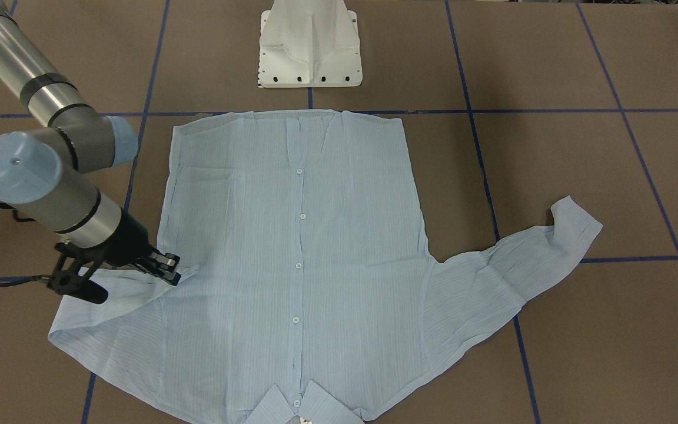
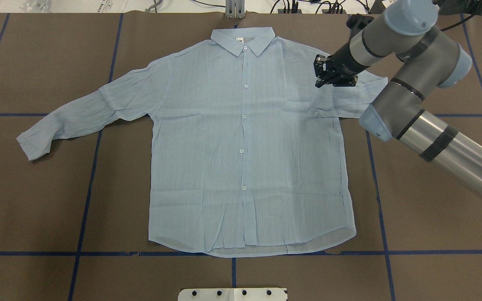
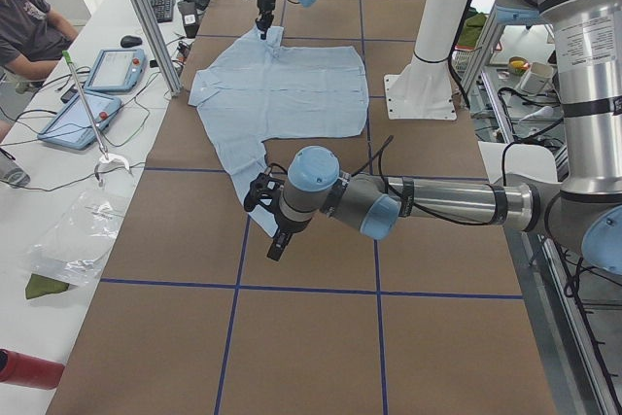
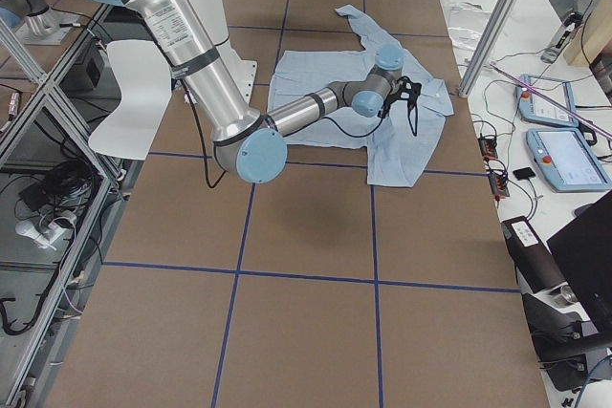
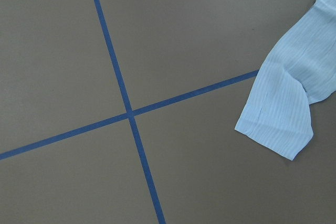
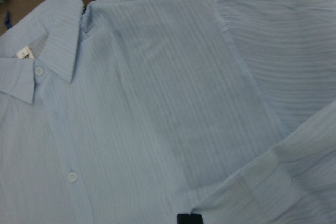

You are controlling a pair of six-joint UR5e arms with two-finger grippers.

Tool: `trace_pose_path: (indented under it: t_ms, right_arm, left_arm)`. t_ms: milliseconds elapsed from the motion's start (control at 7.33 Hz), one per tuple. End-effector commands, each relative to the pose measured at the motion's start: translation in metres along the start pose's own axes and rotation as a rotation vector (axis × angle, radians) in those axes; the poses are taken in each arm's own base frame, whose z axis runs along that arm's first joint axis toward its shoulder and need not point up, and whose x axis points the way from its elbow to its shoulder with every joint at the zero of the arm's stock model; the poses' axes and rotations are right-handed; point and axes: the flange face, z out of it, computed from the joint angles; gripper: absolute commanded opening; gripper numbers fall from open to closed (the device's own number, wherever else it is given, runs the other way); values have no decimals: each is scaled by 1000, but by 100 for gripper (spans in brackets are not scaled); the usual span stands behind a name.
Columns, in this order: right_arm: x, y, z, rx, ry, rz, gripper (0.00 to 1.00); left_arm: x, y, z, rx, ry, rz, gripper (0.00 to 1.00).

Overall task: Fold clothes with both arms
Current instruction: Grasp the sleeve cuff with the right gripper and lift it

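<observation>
The pale-blue striped shirt (image 2: pixel 245 146) lies flat, buttoned side up, collar (image 2: pixel 243 39) away from the robot. Its one sleeve (image 2: pixel 78 113) stretches out sideways with the cuff (image 1: pixel 574 218) on the table; that cuff also shows in the left wrist view (image 5: pixel 278 124). The other sleeve (image 2: pixel 349 100) is held up at the shirt's side. My right gripper (image 1: pixel 174 270) sits at this sleeve's cuff (image 1: pixel 189 273), shut on its corner; it also shows overhead (image 2: pixel 319 77). My left gripper (image 3: pixel 277 240) hovers over bare table beyond the outstretched cuff; it is open.
The white pedestal base (image 1: pixel 309 47) stands just behind the shirt's hem. Blue tape lines (image 5: pixel 128 114) cross the brown table cover. In the exterior left view an operator (image 3: pixel 29 17) sits by tablets (image 3: pixel 97 94) on a side bench.
</observation>
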Motion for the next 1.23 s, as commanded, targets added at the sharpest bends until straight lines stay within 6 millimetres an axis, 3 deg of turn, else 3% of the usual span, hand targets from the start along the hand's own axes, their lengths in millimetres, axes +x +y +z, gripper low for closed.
trace_pose_path:
  t_ms: [0, 136, 273, 955, 1091]
  right_arm:
    - [-126, 33, 30, 39, -37, 49, 0]
    - [-169, 54, 38, 42, -52, 24, 0]
    - [-193, 79, 49, 58, -57, 7, 0]
    - [-233, 122, 55, 91, -92, 18, 0]
    - [-235, 121, 56, 92, -90, 47, 0]
  left_arm:
    - [0, 1, 1, -2, 0, -1, 100]
    - [-1, 2, 2, -5, 0, -4, 100]
    - [-2, 2, 2, -7, 0, -5, 100]
    - [-1, 3, 4, -10, 15, -8, 100]
    - [-1, 3, 4, -10, 16, -8, 100]
